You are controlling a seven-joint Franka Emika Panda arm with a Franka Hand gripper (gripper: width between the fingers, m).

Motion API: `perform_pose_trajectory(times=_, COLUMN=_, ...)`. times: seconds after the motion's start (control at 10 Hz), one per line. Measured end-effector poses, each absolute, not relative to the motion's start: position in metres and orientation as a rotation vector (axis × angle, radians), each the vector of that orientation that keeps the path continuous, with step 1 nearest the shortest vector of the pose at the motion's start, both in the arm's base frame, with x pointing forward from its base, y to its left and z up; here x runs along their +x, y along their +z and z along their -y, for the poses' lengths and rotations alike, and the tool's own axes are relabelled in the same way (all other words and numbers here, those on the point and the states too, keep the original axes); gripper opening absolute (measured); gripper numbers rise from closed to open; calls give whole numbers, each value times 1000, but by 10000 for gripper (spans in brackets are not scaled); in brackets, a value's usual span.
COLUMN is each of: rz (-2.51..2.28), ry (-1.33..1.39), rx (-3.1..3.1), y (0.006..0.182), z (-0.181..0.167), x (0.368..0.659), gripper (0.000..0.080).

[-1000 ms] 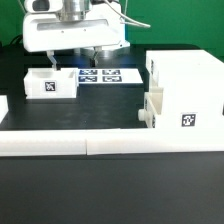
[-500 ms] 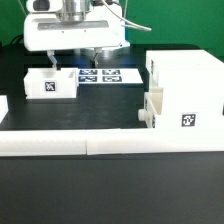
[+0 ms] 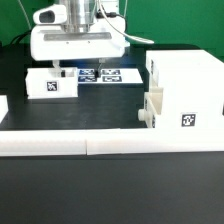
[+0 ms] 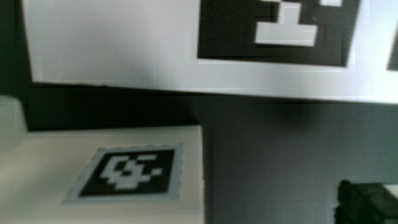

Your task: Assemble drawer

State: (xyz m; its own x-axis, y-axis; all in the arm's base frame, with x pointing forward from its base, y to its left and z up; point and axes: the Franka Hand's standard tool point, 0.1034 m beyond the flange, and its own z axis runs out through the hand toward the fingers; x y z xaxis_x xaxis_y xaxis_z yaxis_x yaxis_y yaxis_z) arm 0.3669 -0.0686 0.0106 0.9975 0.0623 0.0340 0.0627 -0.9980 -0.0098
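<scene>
Drawer parts in white, smooth, matte plastic on a black table [image 3: 110,195]. The large housing [image 3: 185,80] is a boxy block with square edges at the exterior view's right; a black-and-white square tag [image 3: 187,121] sits on its front face. A second tray [image 3: 152,108] is set against the housing's side toward the exterior view's left; whether it is slotted in cannot be told. The small tray [image 3: 50,84], a low rectangular box, lies at the rear on the exterior view's left, just beside the marker board [image 3: 105,75]; its own tag [image 4: 134,172] shows blurred in the wrist view. The gripper [image 3: 66,66] hangs directly above this tray; its jaws are open, as the fingers show spread wide below the white hand body. A long, low border wall [image 3: 100,142] runs across the foreground. The tags carry blocky patterns only; no writing is legible.
</scene>
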Motion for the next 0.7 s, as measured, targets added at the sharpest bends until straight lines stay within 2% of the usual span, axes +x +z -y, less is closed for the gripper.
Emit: perform_pose_trajectory(times=0.7, rz=246, ry=-74, rx=-3126, y=6, z=65, x=367, gripper=648)
